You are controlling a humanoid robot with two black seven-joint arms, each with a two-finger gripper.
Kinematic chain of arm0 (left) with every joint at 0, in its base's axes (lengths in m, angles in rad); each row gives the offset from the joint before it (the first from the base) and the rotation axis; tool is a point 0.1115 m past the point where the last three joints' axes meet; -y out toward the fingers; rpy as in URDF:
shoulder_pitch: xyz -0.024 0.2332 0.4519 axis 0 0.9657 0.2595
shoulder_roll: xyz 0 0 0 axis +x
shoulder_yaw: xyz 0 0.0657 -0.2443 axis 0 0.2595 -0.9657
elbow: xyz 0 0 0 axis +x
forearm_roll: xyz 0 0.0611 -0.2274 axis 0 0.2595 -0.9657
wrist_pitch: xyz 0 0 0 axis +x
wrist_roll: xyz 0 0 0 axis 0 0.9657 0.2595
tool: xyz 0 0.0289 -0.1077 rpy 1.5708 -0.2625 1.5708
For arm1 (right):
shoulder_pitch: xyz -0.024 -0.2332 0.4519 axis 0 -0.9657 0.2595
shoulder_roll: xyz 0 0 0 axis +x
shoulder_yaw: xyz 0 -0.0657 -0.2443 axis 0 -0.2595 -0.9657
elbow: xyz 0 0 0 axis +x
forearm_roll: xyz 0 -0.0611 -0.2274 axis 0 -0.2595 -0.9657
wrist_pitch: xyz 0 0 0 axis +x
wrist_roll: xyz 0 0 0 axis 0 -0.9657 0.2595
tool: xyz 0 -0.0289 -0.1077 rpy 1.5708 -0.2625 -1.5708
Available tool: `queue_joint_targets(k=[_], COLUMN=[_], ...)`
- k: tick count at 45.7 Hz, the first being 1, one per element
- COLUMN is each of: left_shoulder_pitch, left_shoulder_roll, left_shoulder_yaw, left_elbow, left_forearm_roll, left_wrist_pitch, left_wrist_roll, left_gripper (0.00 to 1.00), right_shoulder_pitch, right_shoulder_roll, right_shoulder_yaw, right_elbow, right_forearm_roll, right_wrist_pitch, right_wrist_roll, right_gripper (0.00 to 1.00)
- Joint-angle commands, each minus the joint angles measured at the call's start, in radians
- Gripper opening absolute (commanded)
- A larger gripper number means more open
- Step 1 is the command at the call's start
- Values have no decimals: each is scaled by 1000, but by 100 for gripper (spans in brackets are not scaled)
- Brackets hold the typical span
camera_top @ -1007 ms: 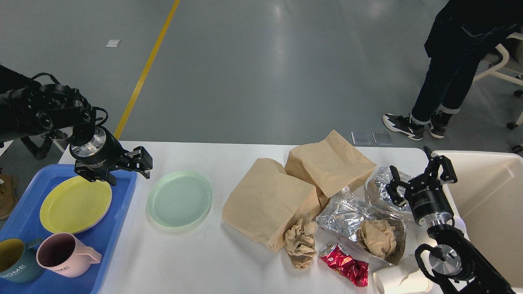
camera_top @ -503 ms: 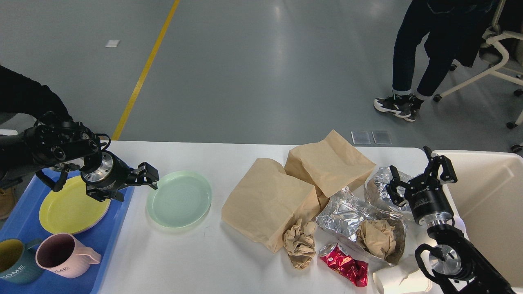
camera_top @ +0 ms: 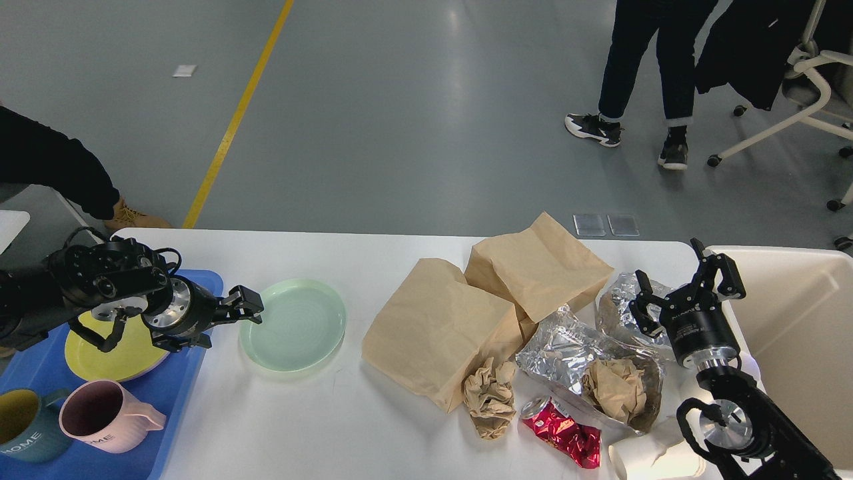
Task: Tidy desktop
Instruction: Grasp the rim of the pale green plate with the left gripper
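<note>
blue tray (camera_top: 193, 373) is seen at left, holding yellow plate (camera_top: 113, 350), pink mug (camera_top: 106, 415), teal mug (camera_top: 26, 427) | cream bin (camera_top: 800, 333) is seen at right | grey floor (camera_top: 413, 113) is crossed by yellow line (camera_top: 236, 117) | office chair (camera_top: 800, 73) is placed far right

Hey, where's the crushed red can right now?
In the head view, the crushed red can lies on the desktop near its front right edge, between the crumpled brown paper ball and the white paper cup.

Left gripper (camera_top: 245, 308) lowered from above yellow round plate (camera_top: 113, 352) on blue plastic tray (camera_top: 174, 389), now at left rim of pale green round plate (camera_top: 293, 324). Dark-clothed bystander (camera_top: 650, 63) walked further away.
</note>
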Motion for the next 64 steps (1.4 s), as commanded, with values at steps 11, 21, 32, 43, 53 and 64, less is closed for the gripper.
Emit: queue_joint_targets(k=[11,21,32,43,53,64], left_shoulder_pitch=[72,120,137,141,143,147], left_shoulder_roll=[13,5,-1,-7,-10,-23], left_shoulder_yaw=[-75,-95,-97,-100,-101,-101], left_elbow=[0,8,20,32,32,32], left_forearm_roll=[-1,0,5,16,19,49], left_wrist_pitch=[60,103,140,138,132,129], left_wrist_roll=[0,2,0,0,2,2], left_gripper=[93,93,92,87,79,67], right_shoulder_pitch=[0,0,0,0,0,0], right_shoulder_roll=[0,0,0,0,0,0], right_shoulder_yaw=[0,0,0,0,0,0], right_elbow=[0,0,0,0,0,-1], right_forearm_roll=[0,0,0,0,0,0], right_wrist_pitch=[0,0,0,0,0,0], right_wrist_roll=[0,0,0,0,0,0], right_gripper=[100,100,100,100,100,100])
